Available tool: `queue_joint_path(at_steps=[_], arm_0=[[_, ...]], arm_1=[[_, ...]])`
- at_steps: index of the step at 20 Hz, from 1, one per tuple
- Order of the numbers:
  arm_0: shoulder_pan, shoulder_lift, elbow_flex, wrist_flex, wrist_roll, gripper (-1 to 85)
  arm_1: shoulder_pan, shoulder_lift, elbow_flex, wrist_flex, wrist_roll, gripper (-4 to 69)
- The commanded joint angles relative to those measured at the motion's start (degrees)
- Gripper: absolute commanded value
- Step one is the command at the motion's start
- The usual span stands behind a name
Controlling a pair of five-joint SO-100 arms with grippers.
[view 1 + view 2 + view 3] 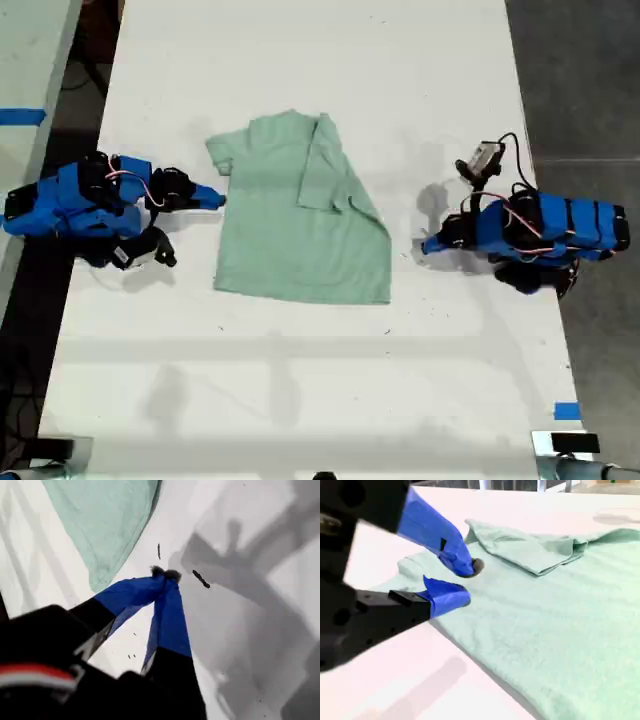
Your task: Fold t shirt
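Observation:
The pale mint-green t shirt [290, 225] lies flat mid-table, with the sleeve on the exterior view's right folded over onto its body [325, 165]. My second gripper [215, 200] [467, 584] hovers at the shirt's edge on the exterior view's left, near the sleeve [412, 567]. Its jaws are a little open with no cloth between them. My first gripper [430, 245] [165, 573] is shut and empty over bare white table on the exterior view's right. It is a short way off the t shirt [105, 525].
The white table [300, 380] has dark floor beyond its edges on both sides of the exterior view. A blue tape mark [566, 410] sits near the table's lower right corner in the exterior view. Another tape strip [20, 116] lies on a surface at that view's left.

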Motion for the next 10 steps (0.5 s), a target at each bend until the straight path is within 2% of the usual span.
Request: queue_joint_path(at_steps=[1, 9, 10], arm_0=[[3.43, 0.53, 0.70, -9.93, -0.70, -0.1], [4.66, 0.53, 0.09, -10.02, 0.35, -0.2], [5.01, 0.53, -0.88, -12.30, 1.23, -0.2]], arm_1=[[-1.58, 0.62, -0.35, 2.02, 13.45, -2.5], [-1.41, 0.62, -0.35, 2.02, 13.45, -2.5], [-1.23, 0.62, -0.35, 2.02, 13.45, -2.5]])
